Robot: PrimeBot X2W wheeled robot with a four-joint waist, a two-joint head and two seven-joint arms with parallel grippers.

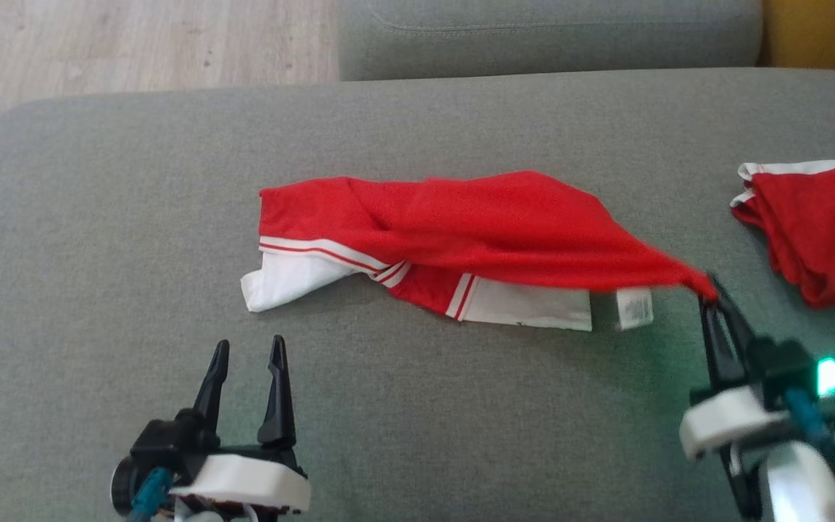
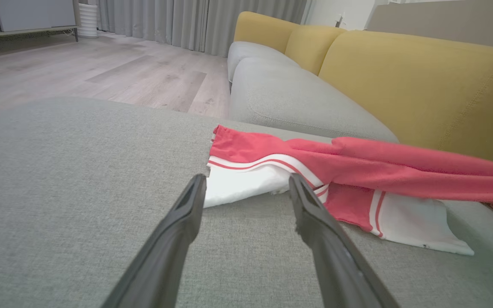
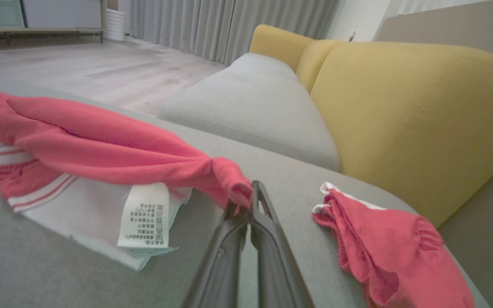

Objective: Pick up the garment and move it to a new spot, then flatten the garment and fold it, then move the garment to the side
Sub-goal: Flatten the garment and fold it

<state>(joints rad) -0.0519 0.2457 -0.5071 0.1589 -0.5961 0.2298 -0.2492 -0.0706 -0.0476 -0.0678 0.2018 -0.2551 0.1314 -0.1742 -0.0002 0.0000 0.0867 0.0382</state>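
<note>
The garment (image 1: 461, 232) is red with white panels and striped trim, and it lies crumpled across the middle of a grey cushion (image 1: 98, 217). Its right corner is drawn into a point, lifted off the cushion, with my right gripper (image 1: 711, 293) shut on that tip. The right wrist view has the pinched red fabric (image 3: 229, 179) at the fingertips of the right gripper (image 3: 246, 199), with a white care label (image 3: 144, 216) hanging below. My left gripper (image 1: 247, 351) stands open in front of the garment's white left end (image 2: 238, 186), apart from it. In the left wrist view the left gripper (image 2: 246, 188) holds nothing.
A second red garment with white trim (image 1: 816, 225) lies bunched at the cushion's right edge (image 3: 392, 252). Another grey cushion (image 1: 548, 36) sits behind, with yellow backrests (image 3: 409, 107) to the right. Wood floor (image 1: 135, 43) lies past the far left edge.
</note>
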